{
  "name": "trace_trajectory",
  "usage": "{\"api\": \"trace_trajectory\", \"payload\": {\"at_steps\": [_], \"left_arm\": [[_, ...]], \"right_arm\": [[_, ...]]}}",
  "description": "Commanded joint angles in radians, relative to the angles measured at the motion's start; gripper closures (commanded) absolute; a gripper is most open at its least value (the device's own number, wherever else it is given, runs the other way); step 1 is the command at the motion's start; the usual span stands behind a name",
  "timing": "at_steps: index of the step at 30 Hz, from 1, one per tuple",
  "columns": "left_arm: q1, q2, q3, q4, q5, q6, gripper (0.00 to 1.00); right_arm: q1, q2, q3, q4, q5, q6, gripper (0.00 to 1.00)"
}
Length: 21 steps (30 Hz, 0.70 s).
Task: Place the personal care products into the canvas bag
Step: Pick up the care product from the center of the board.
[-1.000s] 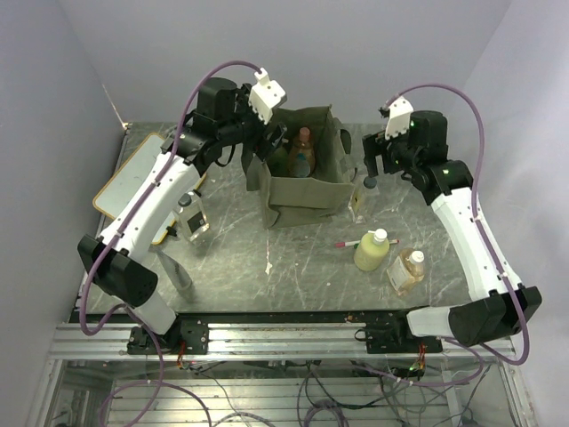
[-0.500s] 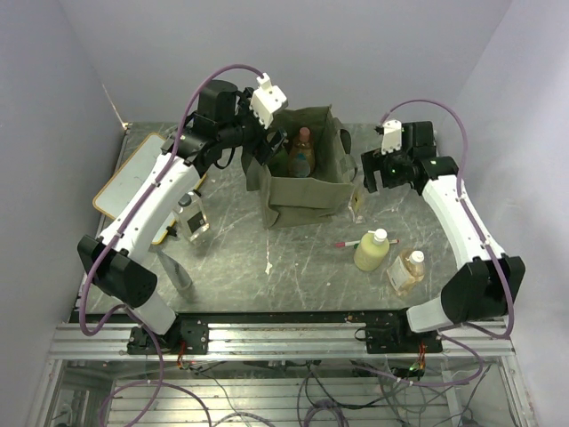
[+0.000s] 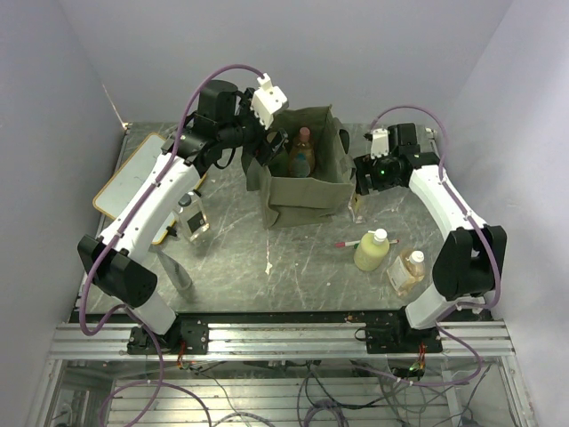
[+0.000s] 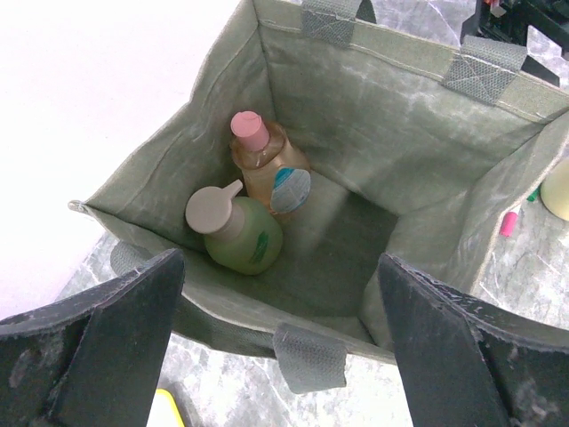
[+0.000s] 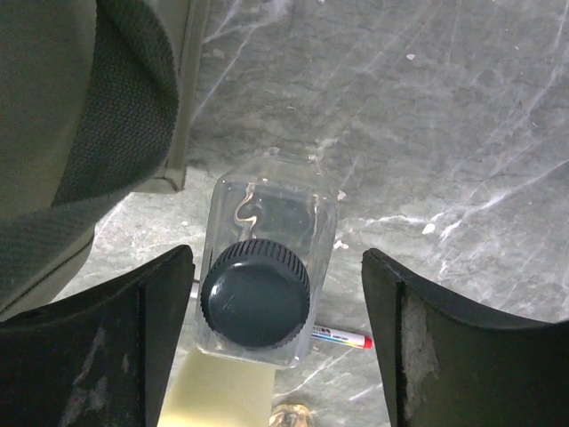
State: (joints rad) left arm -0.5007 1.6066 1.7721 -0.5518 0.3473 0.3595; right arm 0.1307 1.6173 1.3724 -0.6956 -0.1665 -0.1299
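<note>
Straddles the black-lidded jar [image 5: 256, 295], just right of the canvas bag [image 3: 302, 191] at mid-frame, with right gripper [image 5: 277, 267] spread, untouching, lined up to pinch. Hangs left gripper [image 4: 280, 267] agape over the bag's mouth, clear of two bottles [image 4: 244, 236] inside.

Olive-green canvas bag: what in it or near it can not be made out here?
- Left wrist view: labels of the pink-capped amber bottle and green pump bottle in the olive-green canvas bag, too small.
- Same view: pale yellow bottle, cut by right edge.
- Right wrist view: red-white pen, mostly behind the black-capped clear bottle.
</note>
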Motion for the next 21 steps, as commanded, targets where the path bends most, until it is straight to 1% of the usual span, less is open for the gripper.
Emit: {"api": "trace_trajectory", "payload": {"at_steps": [1, 5, 11, 14, 17, 21], "left_arm": [[0.008, 0.003, 0.004, 0.001, 0.036, 0.007, 0.00], [0.008, 0.003, 0.001, 0.001, 0.036, 0.009, 0.00], [0.008, 0.000, -0.004, 0.004, 0.049, 0.013, 0.00], [0.009, 0.001, -0.004, 0.004, 0.066, 0.013, 0.00], [0.009, 0.005, 0.004, -0.001, 0.090, 0.022, 0.00], [-0.001, 0.010, 0.013, -0.013, 0.115, 0.039, 0.00]], "right_arm": [[-0.005, 0.022, 0.005, 0.050, -0.011, 0.014, 0.27], [-0.005, 0.037, 0.002, 0.057, -0.009, 0.017, 0.34], [-0.005, 0.044, -0.007, 0.060, -0.003, 0.021, 0.35], [-0.005, 0.042, -0.002, 0.059, 0.006, 0.017, 0.39], [-0.010, 0.040, 0.011, 0.052, 0.016, 0.011, 0.46], [-0.035, 0.039, 0.048, 0.036, 0.018, -0.001, 0.60]]}}
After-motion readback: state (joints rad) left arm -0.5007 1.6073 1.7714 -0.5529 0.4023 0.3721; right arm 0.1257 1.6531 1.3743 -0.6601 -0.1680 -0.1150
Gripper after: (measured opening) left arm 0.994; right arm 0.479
